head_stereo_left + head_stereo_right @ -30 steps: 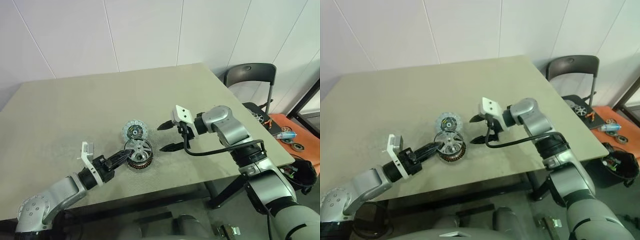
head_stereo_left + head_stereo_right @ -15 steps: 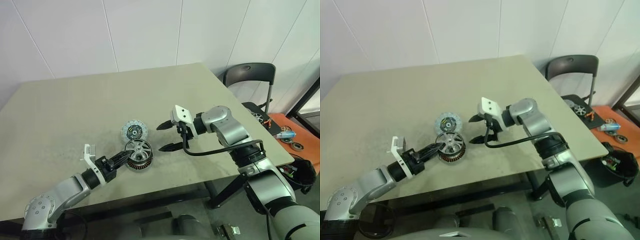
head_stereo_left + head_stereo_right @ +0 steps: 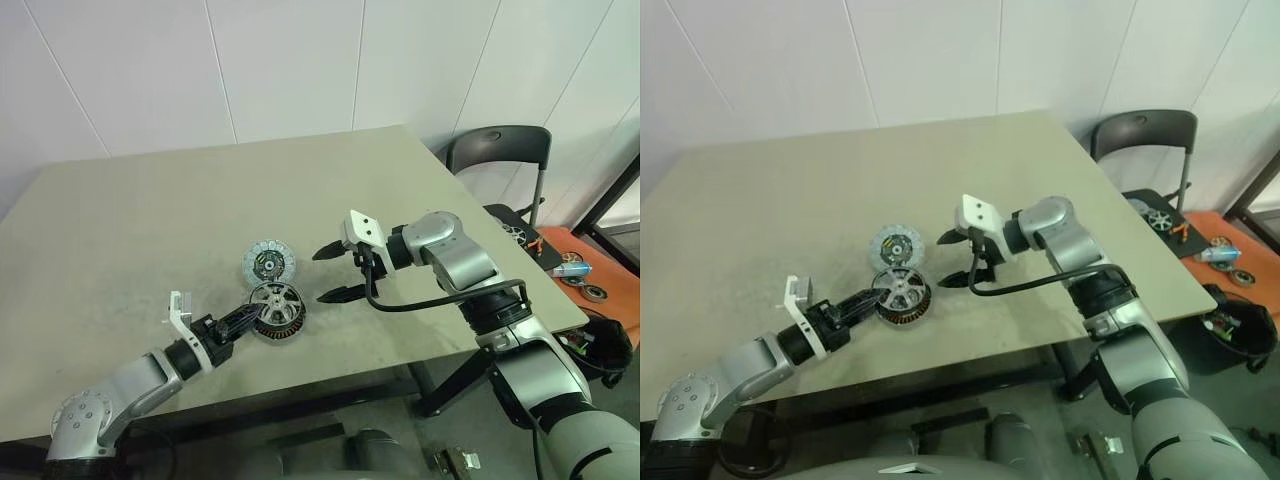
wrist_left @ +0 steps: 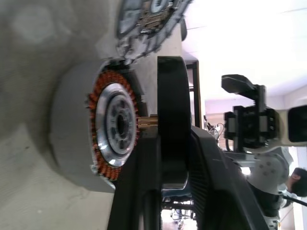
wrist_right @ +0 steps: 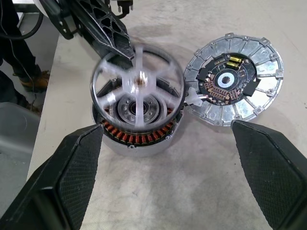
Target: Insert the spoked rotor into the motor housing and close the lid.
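Note:
The spoked rotor (image 5: 137, 86), a black ring with silvery spokes, hovers level just over the motor housing (image 5: 139, 136), whose copper windings show underneath. A short brass shaft bridges the gap between them. My left gripper (image 3: 255, 312) reaches in from the near left and is shut on the rotor's (image 4: 172, 120) rim, with one finger (image 4: 148, 191) on each side. The lid (image 3: 268, 264) lies flat beside the housing on its far side, segmented face and dark centre up. My right gripper (image 3: 322, 275) hangs open to the right of the housing, holding nothing.
The grey table (image 3: 120, 220) carries the motor parts near its front edge. A black chair (image 3: 500, 150) stands past the table's right side. An orange surface with small parts (image 3: 570, 265) lies further right.
The rotor has tipped from a slight tilt to nearly level over the housing and sits a touch lower. The right arm has not moved.

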Robot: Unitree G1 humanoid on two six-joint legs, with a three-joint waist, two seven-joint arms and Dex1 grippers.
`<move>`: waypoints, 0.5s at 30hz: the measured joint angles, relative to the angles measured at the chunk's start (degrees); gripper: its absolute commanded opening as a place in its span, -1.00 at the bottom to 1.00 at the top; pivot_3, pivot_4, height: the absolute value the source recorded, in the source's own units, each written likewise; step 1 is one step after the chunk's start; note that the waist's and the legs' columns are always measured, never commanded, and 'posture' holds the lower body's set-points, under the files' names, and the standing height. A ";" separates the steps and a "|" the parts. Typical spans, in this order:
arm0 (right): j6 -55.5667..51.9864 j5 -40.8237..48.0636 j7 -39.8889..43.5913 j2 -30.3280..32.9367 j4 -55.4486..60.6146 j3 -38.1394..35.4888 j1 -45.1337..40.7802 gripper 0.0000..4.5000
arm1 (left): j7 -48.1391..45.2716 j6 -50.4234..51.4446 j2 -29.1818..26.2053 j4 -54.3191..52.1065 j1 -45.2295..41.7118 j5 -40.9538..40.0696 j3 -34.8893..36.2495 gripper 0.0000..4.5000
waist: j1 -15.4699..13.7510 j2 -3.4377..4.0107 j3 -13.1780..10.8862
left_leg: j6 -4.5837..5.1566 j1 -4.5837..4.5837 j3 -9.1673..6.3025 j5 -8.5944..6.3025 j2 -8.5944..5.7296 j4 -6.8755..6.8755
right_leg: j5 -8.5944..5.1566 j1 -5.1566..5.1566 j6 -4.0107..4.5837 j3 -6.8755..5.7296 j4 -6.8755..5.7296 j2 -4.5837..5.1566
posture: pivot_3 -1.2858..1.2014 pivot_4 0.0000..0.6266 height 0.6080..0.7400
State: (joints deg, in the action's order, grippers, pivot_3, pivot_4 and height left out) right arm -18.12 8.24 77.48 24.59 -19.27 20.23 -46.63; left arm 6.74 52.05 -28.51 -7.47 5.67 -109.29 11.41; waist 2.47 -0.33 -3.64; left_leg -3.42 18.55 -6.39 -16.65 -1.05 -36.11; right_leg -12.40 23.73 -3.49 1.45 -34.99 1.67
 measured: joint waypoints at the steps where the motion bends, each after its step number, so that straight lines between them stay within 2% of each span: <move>1: -0.01 0.00 0.00 0.00 0.00 0.00 0.00 1.00 | -0.03 0.02 0.00 0.11 -0.19 0.06 0.00 0.07 | 0.00 0.00 0.00 | 0.00 0.00 0.00 0.00 0.00 0.00 | 0.00 0.00 0.00 0.00 0.00 0.00 | 0.03 -1.00 1.00; 7: -0.08 0.01 0.00 -0.10 0.05 -0.01 0.00 1.00 | 0.15 0.35 -0.60 -0.86 -1.35 0.06 0.06 0.99 | 0.00 0.00 0.00 | 0.00 0.00 0.00 0.00 0.00 0.00 | 0.00 0.00 0.00 0.00 0.00 0.00 | 0.03 -1.00 1.00; 15: -0.17 0.03 0.01 -0.27 0.18 -0.02 0.01 1.00 | 4.12 1.46 -6.90 -6.96 -3.01 1.10 -1.06 0.99 | 0.02 0.00 -0.04 | 0.00 0.01 0.00 0.00 0.00 0.01 | 0.00 0.00 0.00 0.00 0.00 0.00 | 0.03 -1.00 1.00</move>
State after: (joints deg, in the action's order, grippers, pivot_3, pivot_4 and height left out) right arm -18.30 8.27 77.49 24.33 -19.08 20.21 -46.63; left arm 10.86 53.50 -35.41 -14.44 2.66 -108.19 10.35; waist 2.49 -0.33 -3.68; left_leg -3.43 18.56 -6.39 -16.65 -1.05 -36.10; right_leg -12.40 23.73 -3.50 1.45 -34.99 1.68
